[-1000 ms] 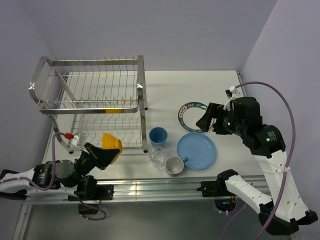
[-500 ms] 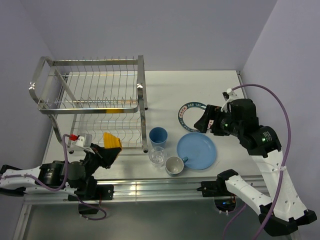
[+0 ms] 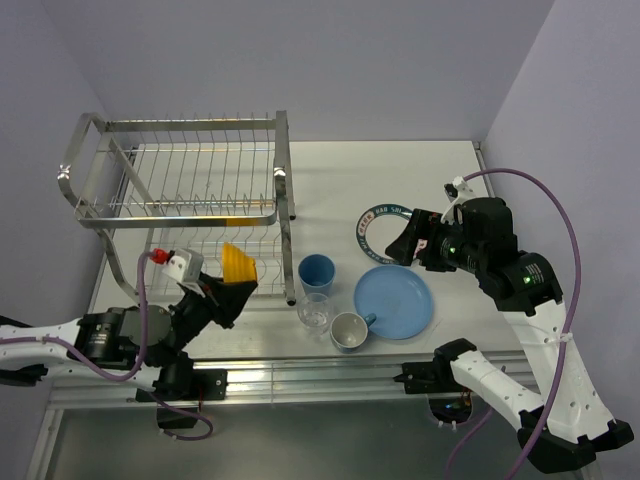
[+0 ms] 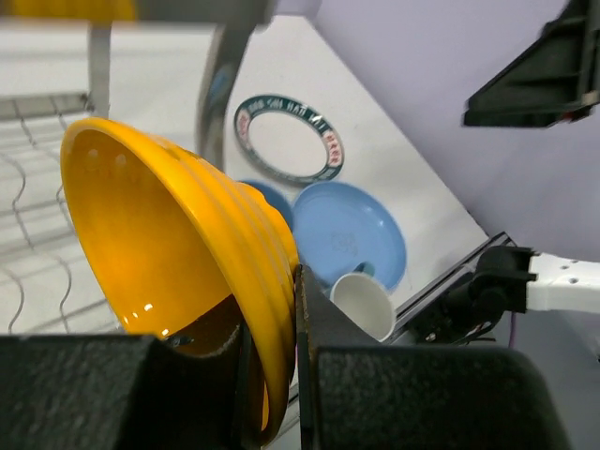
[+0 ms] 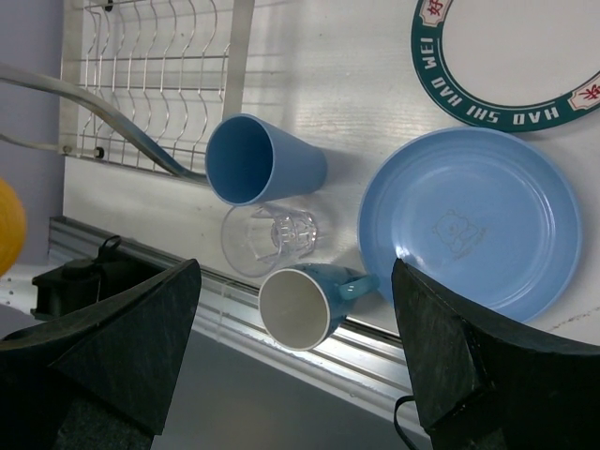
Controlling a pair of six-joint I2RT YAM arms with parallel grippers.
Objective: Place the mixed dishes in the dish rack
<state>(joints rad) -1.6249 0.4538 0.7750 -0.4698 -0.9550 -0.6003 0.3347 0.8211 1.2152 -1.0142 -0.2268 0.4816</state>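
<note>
My left gripper is shut on the rim of the yellow-orange bowl, holding it tilted at the front of the dish rack's lower tier; the bowl fills the left wrist view. My right gripper is open and empty, raised above the white plate with dark patterned rim. The blue tumbler, clear glass, light blue mug and blue plate stand on the table, and all show in the right wrist view: tumbler, glass, mug, plate.
The rack's front right post stands between the bowl and the tumbler. A metal rail runs along the table's near edge. Purple walls close the left, back and right sides.
My left gripper has carried the bowl up and away from the near edge toward the rack's lower tier. My right gripper stays over the patterned plate, nearly unmoved.
</note>
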